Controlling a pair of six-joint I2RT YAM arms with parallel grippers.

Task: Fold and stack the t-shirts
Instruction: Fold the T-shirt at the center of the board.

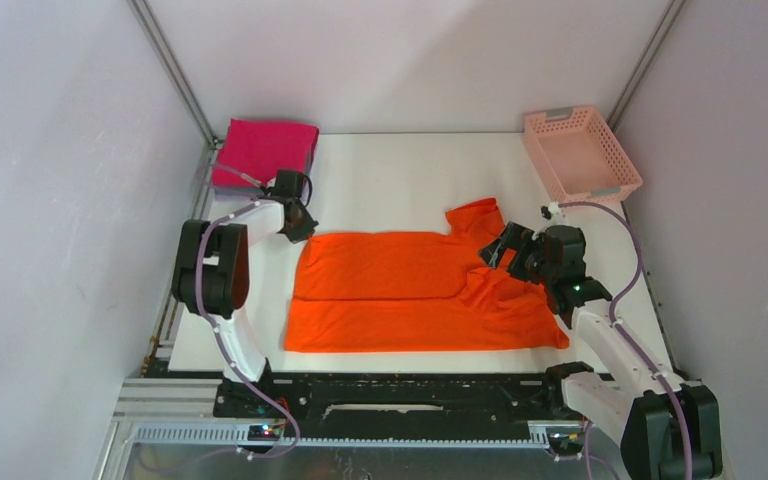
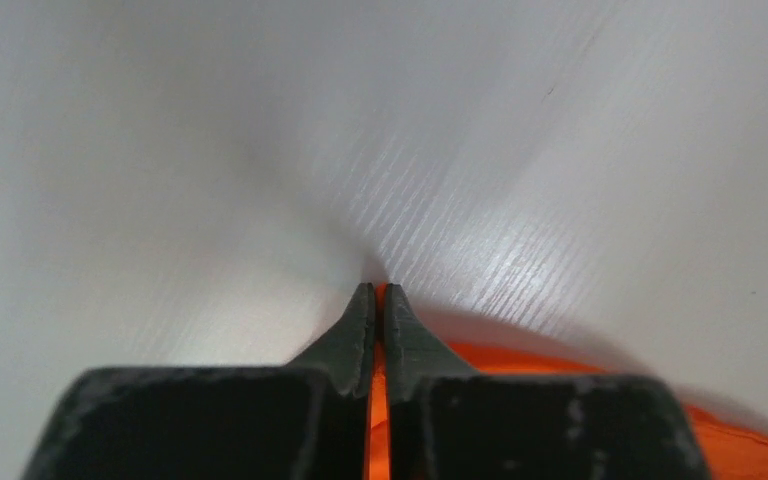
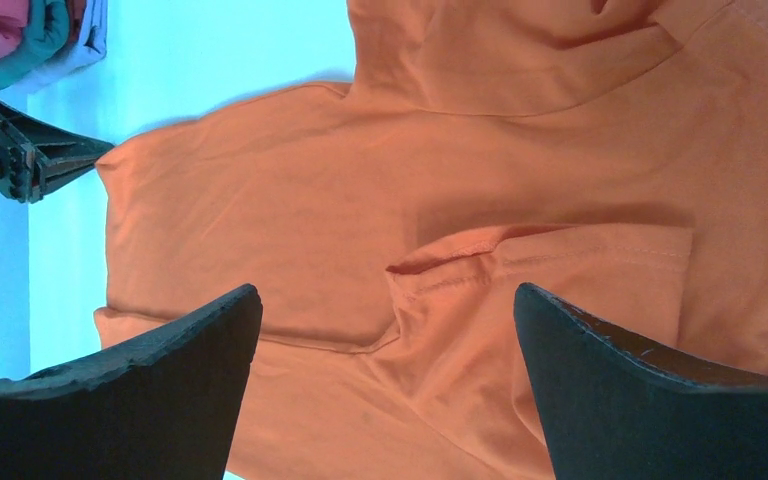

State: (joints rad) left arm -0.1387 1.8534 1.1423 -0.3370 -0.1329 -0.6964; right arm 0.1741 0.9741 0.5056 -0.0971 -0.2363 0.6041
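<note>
1. Orange cloth fills the middle of the white desk [image 1: 400, 170]. The orange shirt [image 1: 410, 290] lies flat with its long axis running from one tool to the other, hem end at the left tool and collar and sleeves under the right tool.
2. The left tool [image 1: 298, 228] is pressed together at the far hem corner. Its own camera shows a thin sliver of orange between the closed fingers, so I judge it is pinching the cloth edge. Only bare desk lies ahead of its tips.
3. The right tool [image 1: 500, 250] hangs spread wide above the sleeve end and touches nothing I can see. A short sleeve [image 3: 560, 260] with a stitched hem lies below, between its fingers.
4. The near long edge looks already turned in over the body.
5. The next fold likely needs both ends lifted together. The left tool has its corner, while the right tool, nearer the collar, has yet to come down onto the cloth beneath it.
6. A folded pink shirt [image 1: 265, 150] sits beyond the left tool, apart from the orange one. A basket [image 1: 580, 150] stands beyond the right tool.
7. I cannot tell how much cloth the left tool holds. The right tool hides the collar from above, and whatever lies under the pink shirt shows only as a sliver.
</note>
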